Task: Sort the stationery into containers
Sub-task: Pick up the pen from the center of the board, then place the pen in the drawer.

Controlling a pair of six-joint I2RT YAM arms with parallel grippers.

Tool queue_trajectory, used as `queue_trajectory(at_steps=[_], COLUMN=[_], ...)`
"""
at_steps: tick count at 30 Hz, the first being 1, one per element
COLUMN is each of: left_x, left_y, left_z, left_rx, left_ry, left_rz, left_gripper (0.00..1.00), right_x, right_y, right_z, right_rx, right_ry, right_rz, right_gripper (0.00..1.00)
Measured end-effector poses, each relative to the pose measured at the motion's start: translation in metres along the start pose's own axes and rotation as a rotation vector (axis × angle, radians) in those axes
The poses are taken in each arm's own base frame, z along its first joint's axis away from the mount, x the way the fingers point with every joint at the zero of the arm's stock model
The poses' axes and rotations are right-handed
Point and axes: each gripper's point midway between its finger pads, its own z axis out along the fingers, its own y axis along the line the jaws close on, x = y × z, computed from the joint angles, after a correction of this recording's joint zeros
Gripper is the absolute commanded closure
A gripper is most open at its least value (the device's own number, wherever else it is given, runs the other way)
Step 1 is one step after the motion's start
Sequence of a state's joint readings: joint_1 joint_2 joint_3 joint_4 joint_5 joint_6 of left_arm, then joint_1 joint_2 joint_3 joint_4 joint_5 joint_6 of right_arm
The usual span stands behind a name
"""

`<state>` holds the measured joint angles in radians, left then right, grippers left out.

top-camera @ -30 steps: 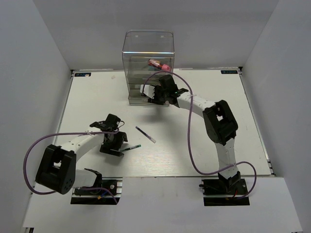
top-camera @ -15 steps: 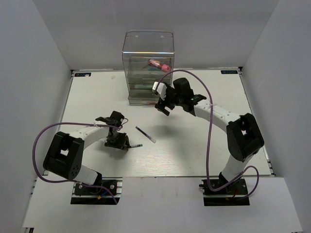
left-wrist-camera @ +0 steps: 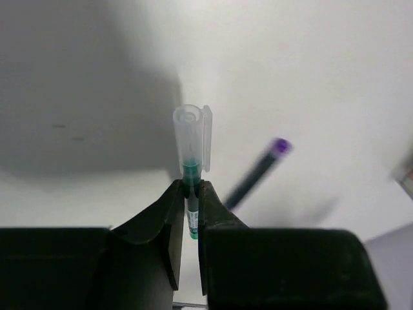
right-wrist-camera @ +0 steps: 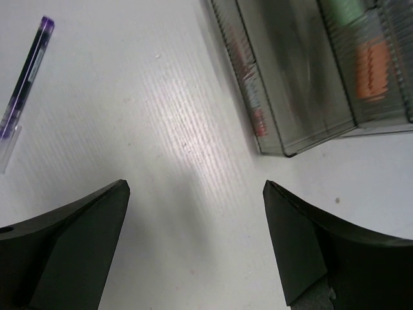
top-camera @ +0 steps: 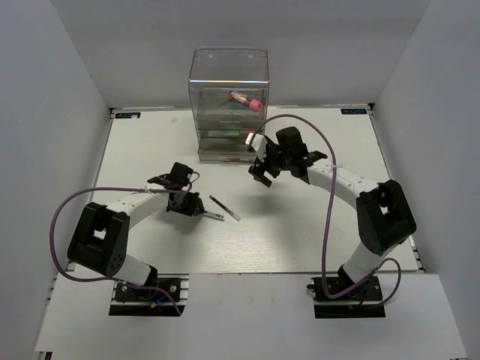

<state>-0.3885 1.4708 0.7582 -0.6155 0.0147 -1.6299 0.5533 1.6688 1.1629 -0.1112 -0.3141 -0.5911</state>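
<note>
Left gripper (left-wrist-camera: 187, 194) clamps green pen (left-wrist-camera: 191, 145); right gripper (right-wrist-camera: 195, 187) spread, empty; drawer cabinet (top-camera: 229, 67) holds pink-capped tube (top-camera: 246, 100), green marker (top-camera: 220, 133), orange marker (right-wrist-camera: 372, 68).

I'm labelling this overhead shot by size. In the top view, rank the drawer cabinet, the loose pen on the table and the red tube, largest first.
1. Drawer cabinet, by far.
2. Red tube and loose pen: similar length; the tube is fatter but sits higher, nearer the camera, so unranked.
</note>
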Motion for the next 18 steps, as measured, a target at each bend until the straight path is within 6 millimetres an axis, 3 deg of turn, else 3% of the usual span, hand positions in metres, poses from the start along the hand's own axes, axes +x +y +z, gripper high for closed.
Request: queue_trajectory(at_steps=[3, 6, 11, 14, 18], left_x=[0.001, 0.001, 0.001, 0.002, 0.002], left_y=[-0.031, -0.07, -0.137, -0.175, -0.206], left_z=[-0.011, -0.029, -0.052, -0.056, -0.048], left_rx=[0.092, 0.202, 0.347, 0.403, 0.434], left_ry=[-0.001, -0.002, -0.016, -0.022, -0.027], left_rz=[0.022, 0.039, 0.061, 0.067, 0.068], left_gripper=[0.96, 0.96, 0.96, 0.96, 0.98], right_x=[0.013, 0.025, 0.033, 0.033, 0.031], right_y=[0.008, 0.015, 0.016, 0.015, 0.016], right_z=[-0.001, -0.001, -0.003, -0.006, -0.01], right_rx=[-0.017, -0.029, -0.033, -0.029, -0.025], right_ry=[0.027, 0.051, 0.066, 0.064, 0.059], right_rz=[0.01, 0.02, 0.03, 0.029, 0.026], right_gripper=[0.1, 0.22, 0.29, 0.29, 0.29])
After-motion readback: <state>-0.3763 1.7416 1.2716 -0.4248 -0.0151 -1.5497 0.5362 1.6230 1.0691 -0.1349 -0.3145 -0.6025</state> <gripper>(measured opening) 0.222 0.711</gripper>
